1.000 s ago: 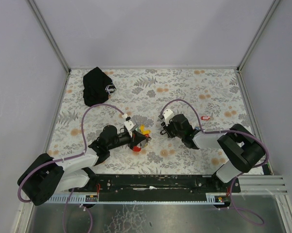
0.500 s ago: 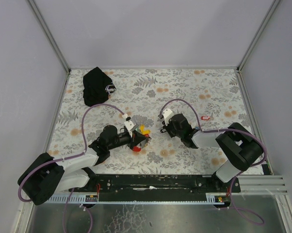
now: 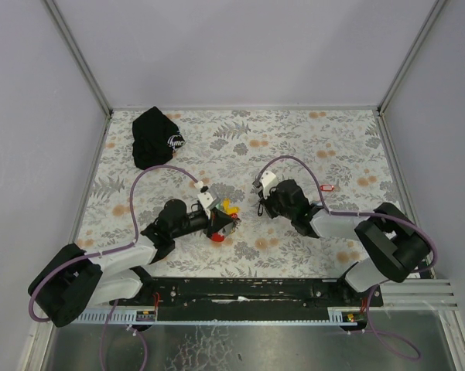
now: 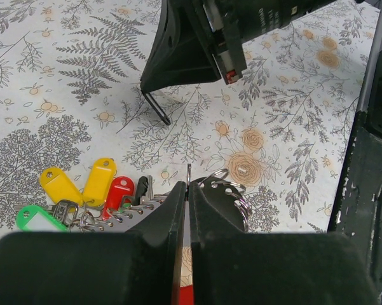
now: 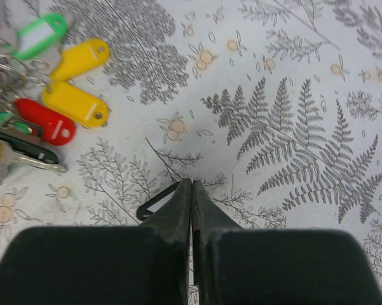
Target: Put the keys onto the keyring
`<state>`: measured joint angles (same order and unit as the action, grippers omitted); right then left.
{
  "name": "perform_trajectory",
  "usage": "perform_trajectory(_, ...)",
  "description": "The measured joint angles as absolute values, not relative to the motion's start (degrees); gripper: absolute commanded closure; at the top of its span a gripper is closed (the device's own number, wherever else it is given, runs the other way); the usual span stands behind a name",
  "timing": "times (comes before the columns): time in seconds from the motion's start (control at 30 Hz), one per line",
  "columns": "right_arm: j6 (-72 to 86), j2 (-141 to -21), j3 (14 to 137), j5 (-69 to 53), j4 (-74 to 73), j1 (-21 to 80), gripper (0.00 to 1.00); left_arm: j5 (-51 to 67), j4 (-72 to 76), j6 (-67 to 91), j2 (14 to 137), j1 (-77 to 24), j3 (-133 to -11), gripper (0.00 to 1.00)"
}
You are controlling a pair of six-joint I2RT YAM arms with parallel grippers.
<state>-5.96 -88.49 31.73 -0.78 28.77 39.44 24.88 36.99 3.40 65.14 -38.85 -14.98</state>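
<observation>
The keys (image 4: pixel 82 190) lie bunched on the floral mat, with yellow, red, green and black tags. They show again in the right wrist view as the keys (image 5: pixel 70 101), fanned at upper left. My left gripper (image 4: pixel 187 187) is shut on the keyring (image 4: pixel 232 187), whose thin metal edge sticks out between the tips, with a red piece below. In the top view my left gripper (image 3: pixel 229 222) sits right at the bunch. My right gripper (image 5: pixel 191 182) is shut, and a thin black tag loop (image 5: pixel 154 202) pokes out beside its tips. It hovers low, a short way right of the bunch.
A black cap with a white logo (image 3: pixel 156 137) lies at the back left of the mat. A lone small red tag (image 3: pixel 329 186) lies behind my right arm. Purple cables arc over both arms. Metal rails frame the mat.
My right gripper has closed from partly open to shut and its arm has shifted slightly. The left gripper and the bunch of keys have not moved.
</observation>
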Motion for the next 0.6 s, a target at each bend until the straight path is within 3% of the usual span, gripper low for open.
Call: perform_trajectory(0.6,-7.3,-70.8,27.3,-17.7,26.8,39.5,1.0,33.4,37.7,0.8,65.8,-38.9,-15.1,1.0)
